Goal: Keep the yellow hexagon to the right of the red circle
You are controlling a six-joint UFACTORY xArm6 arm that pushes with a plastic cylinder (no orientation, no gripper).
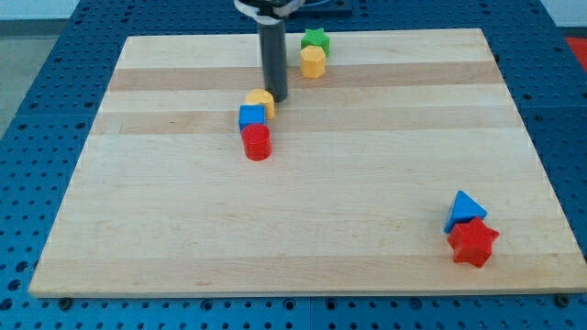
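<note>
My tip (277, 97) touches the right side of a yellow block (261, 99) of unclear shape, above the blue cube (252, 116) and red circle block (258, 142). The yellow hexagon block (314, 62) sits up-right on the wooden table (367, 183). I have no jaws.

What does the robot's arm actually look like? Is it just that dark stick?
Mostly, yes: a straight, dark grey-black cylindrical rod, plain and unmarked, ending in my tip. At the view's top it joins a white fitting with dark cables, cut off by the frame. No fingers or claw.
</note>
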